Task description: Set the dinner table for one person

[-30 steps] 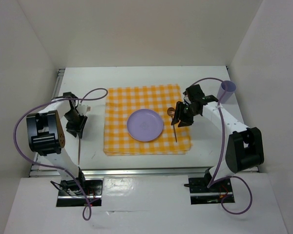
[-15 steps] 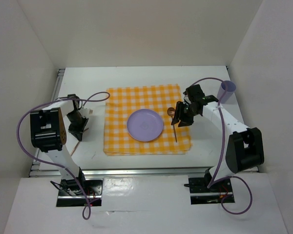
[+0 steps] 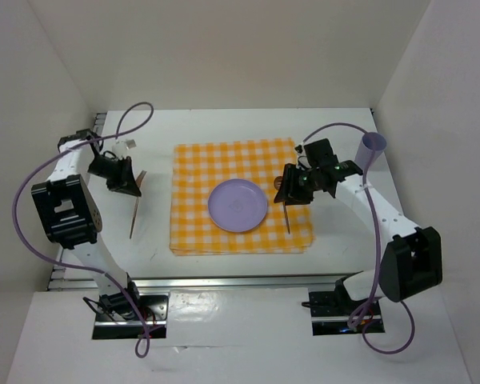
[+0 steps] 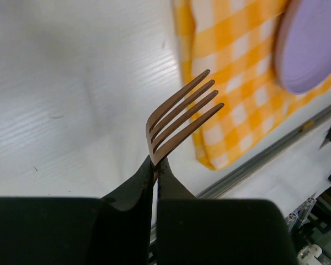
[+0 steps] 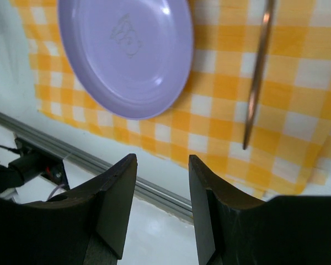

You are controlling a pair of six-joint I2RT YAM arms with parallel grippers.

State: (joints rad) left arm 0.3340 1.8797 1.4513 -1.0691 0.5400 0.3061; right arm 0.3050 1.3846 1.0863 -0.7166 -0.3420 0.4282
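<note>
Copper fork (image 4: 179, 118): my left fingers (image 4: 135, 187) pinch its neck above the counter (image 4: 71, 83), presumably to lay it beside the plate (image 4: 314, 44); right fingers (image 5: 113, 193) spread, empty.

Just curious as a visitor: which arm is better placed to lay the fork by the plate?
Left, probably: the left gripper is shut on the fork, left of the plate; the right gripper hangs open, empty, over the right side of the cloth.

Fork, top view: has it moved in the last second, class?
Yes. Gripped by the left gripper, the fork has moved away from the near rail, staying left of the checked cloth.
</note>
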